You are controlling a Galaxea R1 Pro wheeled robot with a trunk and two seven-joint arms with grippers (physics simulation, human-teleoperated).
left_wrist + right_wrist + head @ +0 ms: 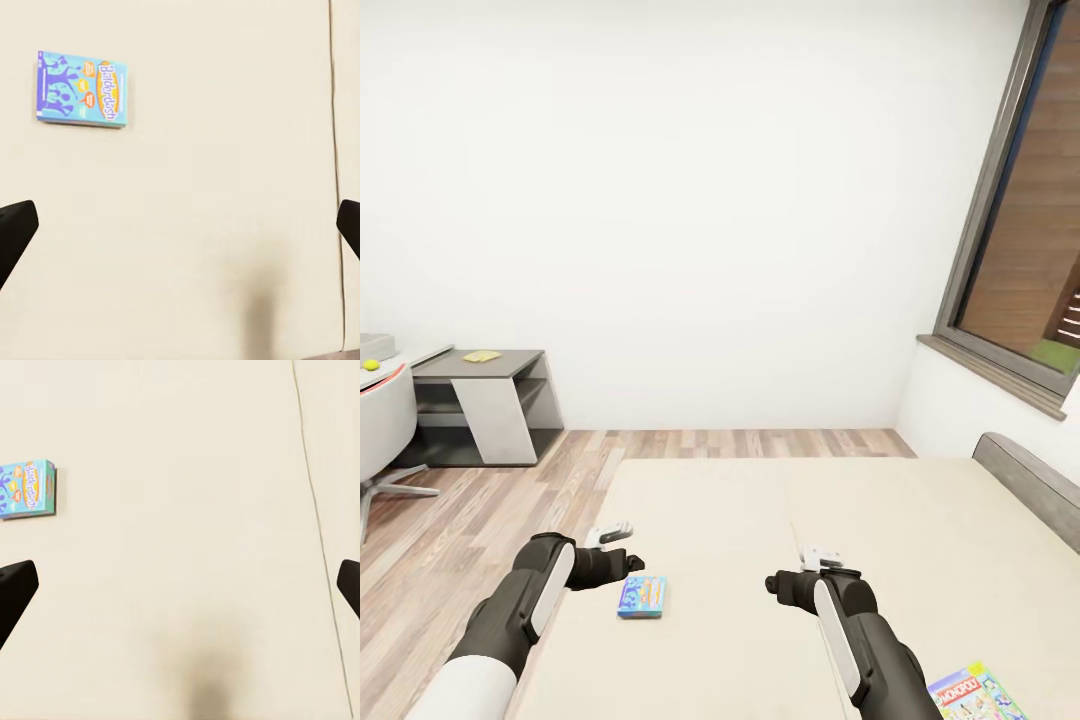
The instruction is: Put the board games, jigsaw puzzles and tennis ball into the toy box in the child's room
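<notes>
Blue small board game (642, 597) w/ orange title + cartoon print lies flat on beige bed (920, 520), near its edge. Green-edged board game (978, 694) sits well apart on same mattress. Left gripper (180, 225) & right gripper (180, 585) both hover over bed, fingers spread wide, empty.

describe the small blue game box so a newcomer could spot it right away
Start at the wide beige bed filling the lower part of the head view. The small blue box lies flat near its left edge, just beside the left hand. Unlike the larger green-edged Monopoly box at lower right, it's blue with cartoons.
</notes>
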